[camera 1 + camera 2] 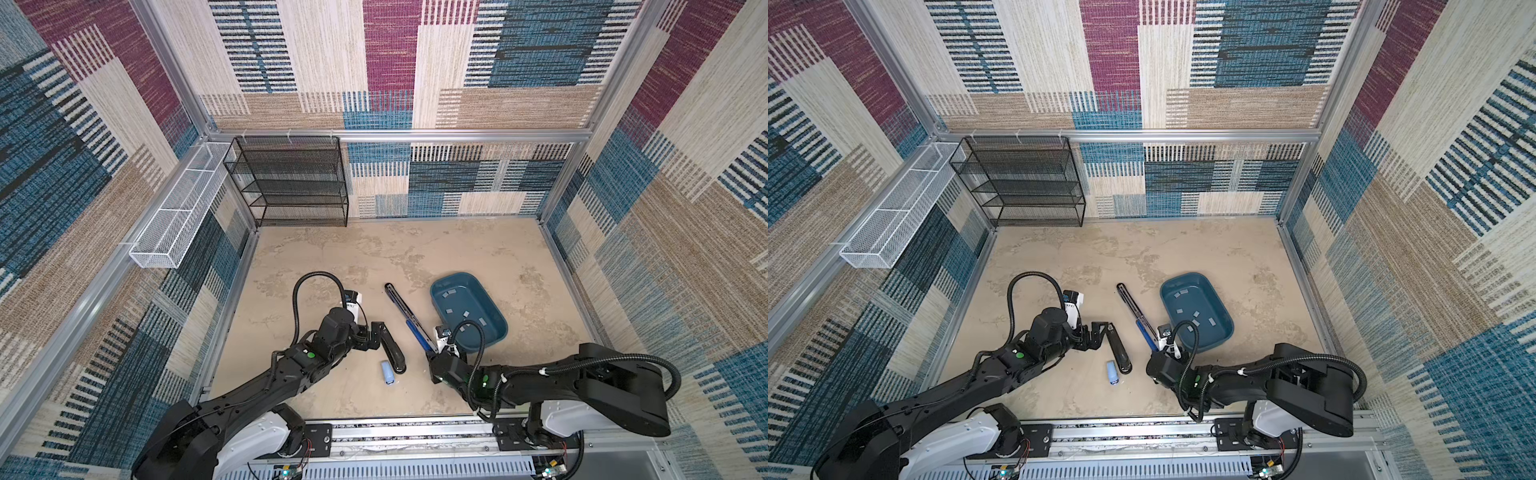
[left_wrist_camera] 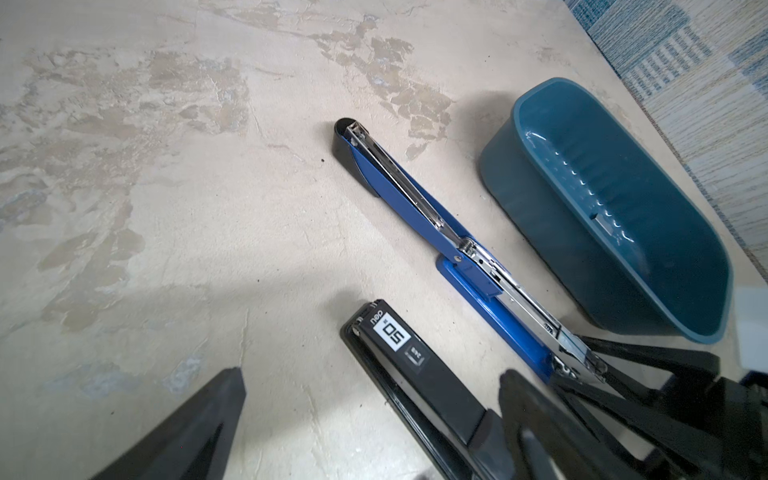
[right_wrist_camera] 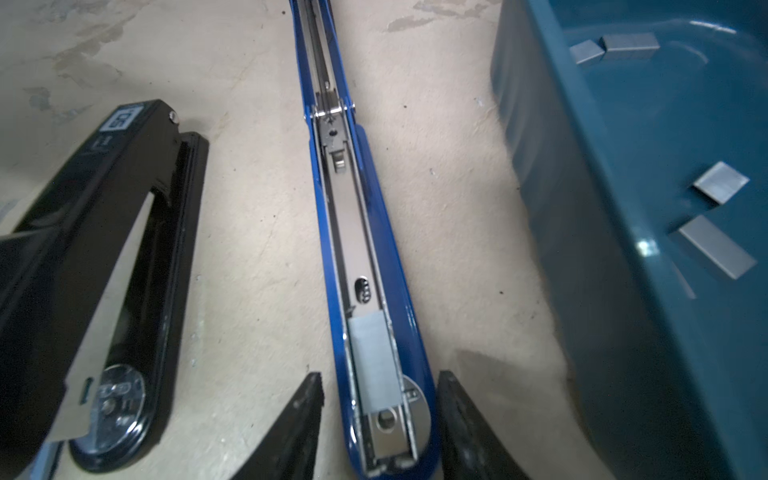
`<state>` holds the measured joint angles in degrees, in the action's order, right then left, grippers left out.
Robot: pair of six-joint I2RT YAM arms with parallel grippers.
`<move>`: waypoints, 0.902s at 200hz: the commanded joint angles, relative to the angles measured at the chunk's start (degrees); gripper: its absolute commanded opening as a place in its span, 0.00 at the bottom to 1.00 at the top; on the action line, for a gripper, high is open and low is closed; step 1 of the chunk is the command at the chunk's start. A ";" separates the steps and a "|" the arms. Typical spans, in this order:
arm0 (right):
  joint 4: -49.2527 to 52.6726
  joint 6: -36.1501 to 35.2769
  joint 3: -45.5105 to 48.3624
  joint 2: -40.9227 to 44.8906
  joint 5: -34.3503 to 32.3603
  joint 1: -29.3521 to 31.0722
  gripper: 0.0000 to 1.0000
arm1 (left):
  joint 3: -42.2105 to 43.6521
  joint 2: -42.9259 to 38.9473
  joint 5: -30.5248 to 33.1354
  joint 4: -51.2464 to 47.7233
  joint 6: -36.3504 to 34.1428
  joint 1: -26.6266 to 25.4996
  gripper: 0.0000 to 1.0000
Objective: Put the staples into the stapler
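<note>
- Right wrist view: one staple strip [image 3: 374, 361] lies flat in the open metal channel of the blue stapler [image 3: 397, 299], at the end by the right gripper [image 3: 380, 376]. Its long axis runs along the channel.
- That gripper's jaws stand apart, one on each side of the stapler's end, and grip nothing.
- In both top views the blue stapler [image 1: 409, 318] lies folded out flat on the table [image 1: 332, 257]. It runs from far left to near right, just beside the teal bin [image 1: 498, 336].
- Loose staples [image 1: 1196, 314] lie scattered in the bin at mixed angles. About six show, too small to be sure of the count.
- Two staplers are out, the second one black [image 1: 395, 353] and closed.
- The left gripper [image 1: 376, 332] stands wide apart at the black stapler's far end, clamped on nothing.
- A small light-blue object [image 1: 387, 372] lies beside the black stapler.
</note>
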<state>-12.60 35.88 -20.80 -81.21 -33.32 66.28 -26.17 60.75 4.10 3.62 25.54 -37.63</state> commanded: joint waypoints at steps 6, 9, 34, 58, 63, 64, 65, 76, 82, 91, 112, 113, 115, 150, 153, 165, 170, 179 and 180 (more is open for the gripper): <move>-2.35 -0.37 -2.05 -2.62 -1.51 -0.01 0.43 | -1.70 1.67 -1.61 1.19 2.96 0.13 0.99; -2.34 -0.37 -2.22 -2.88 -1.55 0.03 0.42 | -2.02 1.87 -1.56 0.98 3.09 0.16 0.99; -3.56 -1.27 -3.14 -4.79 -1.73 -0.01 0.38 | -4.05 4.23 -0.38 -0.48 3.11 0.10 0.99; -3.17 -2.19 -5.03 -6.94 -1.30 -0.01 0.34 | -5.25 6.43 -0.80 -0.06 3.91 0.25 0.99; -2.78 -2.28 -5.58 -7.34 -1.18 -0.01 0.32 | -5.64 6.90 -1.09 -0.06 4.06 0.32 0.99; -2.69 -2.29 -5.71 -7.36 -1.16 -0.01 0.32 | -5.73 7.00 -1.14 -0.08 4.03 0.29 0.99; -2.65 -2.30 -5.77 -7.46 -1.14 -0.01 0.31 | -5.73 7.09 -1.21 -0.09 4.10 0.28 0.99; -2.39 -2.30 -6.49 -8.02 -0.81 -0.01 0.29 | -6.60 8.22 -1.53 -0.27 4.43 0.51 0.99; -2.65 -2.43 -6.61 -8.17 -0.56 -0.01 0.28 | -7.14 8.80 -1.43 -0.55 4.55 0.63 0.99; -3.74 -2.94 -6.41 -8.26 -0.05 -0.01 0.27 | -7.83 9.83 -1.23 -0.98 4.71 0.95 0.99; -7.09 -5.16 -5.97 -8.26 2.18 0.01 0.22 | -9.03 12.20 -0.90 -1.20 6.27 1.98 0.99; -7.17 -5.18 -5.99 -8.31 2.24 0.00 0.22 | -9.09 12.29 -0.96 -1.18 6.32 2.05 0.99; -7.33 -5.27 -6.00 -8.34 2.27 -0.01 0.21 | -9.25 12.51 -1.18 -1.16 6.42 2.10 0.99; -8.93 -6.06 -6.97 -9.13 3.91 -0.01 0.18 | -10.34 15.24 -5.39 0.30 9.14 4.47 0.99; -9.33 -6.15 -6.98 -9.21 4.16 -0.01 0.18 | -10.39 15.47 -5.71 0.65 9.22 4.57 0.99; -11.17 -6.47 -6.69 -9.62 5.02 -0.01 0.18 | -10.47 16.52 -6.95 2.05 9.30 5.14 0.99; -11.71 -6.56 -6.67 -9.90 5.31 -0.01 0.18 | -10.48 17.04 -7.30 2.61 9.43 5.19 0.99; -12.13 -6.65 -7.07 -10.51 5.78 -0.01 0.17 | -10.84 18.00 -7.59 2.97 9.95 5.44 0.99; -12.11 -6.68 -7.07 -10.57 5.84 -0.01 0.17 | -10.88 18.13 -7.64 3.02 10.05 5.45 0.99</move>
<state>-19.88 30.09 -27.27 -90.80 -30.06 66.24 -36.18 77.19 -0.78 3.99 33.21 -32.64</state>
